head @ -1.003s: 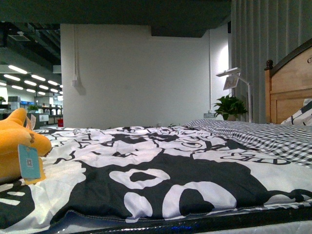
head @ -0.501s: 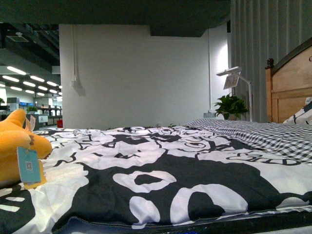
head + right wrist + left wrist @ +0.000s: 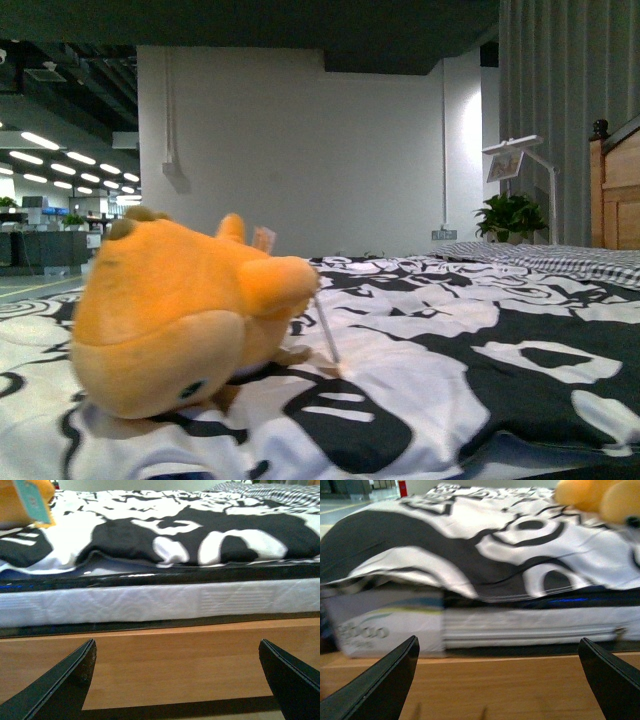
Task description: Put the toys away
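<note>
Plush toy [image 3: 190, 325] lies on black-and-white bedspread [image 3: 450, 335].

the bed [image 3: 165, 662] carries a black-and-white quilt [image 3: 450, 330]; an orange plush toy [image 3: 180, 320] lies on it, seemingly overturned.

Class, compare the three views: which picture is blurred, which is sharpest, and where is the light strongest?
Left wrist view: blurred throughout, the quilt and plush toy smeared. Right wrist view: sharpest, the mattress edge crisp. Front view: the near toy slightly soft, strip lights brightest at far left, the overhang above dark.
</note>
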Robot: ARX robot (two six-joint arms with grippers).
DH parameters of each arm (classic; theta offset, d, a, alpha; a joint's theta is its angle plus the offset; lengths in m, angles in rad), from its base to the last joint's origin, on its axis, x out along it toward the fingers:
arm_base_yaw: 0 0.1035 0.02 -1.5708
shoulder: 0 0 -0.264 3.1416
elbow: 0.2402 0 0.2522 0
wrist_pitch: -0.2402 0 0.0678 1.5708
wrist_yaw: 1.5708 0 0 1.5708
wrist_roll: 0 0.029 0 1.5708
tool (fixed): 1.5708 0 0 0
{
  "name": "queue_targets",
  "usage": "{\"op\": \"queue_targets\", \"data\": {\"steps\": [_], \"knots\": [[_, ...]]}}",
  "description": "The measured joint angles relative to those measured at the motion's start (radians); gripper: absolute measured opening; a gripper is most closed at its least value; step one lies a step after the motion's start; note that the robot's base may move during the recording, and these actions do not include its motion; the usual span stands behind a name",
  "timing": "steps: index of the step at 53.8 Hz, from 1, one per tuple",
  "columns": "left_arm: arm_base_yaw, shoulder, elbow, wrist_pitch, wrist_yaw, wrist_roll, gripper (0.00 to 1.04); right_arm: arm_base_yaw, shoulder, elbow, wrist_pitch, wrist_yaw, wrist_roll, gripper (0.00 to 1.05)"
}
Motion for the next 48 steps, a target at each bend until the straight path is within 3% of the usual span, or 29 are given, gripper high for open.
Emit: {"op": "queue_targets", "data": {"steps": [48], "knots": [[0.000,0.000,0.000,0.000,-0.003,0.000,0.98,0.000,0.000,0.000,0.000,-0.007,0.000,0.98]]}}
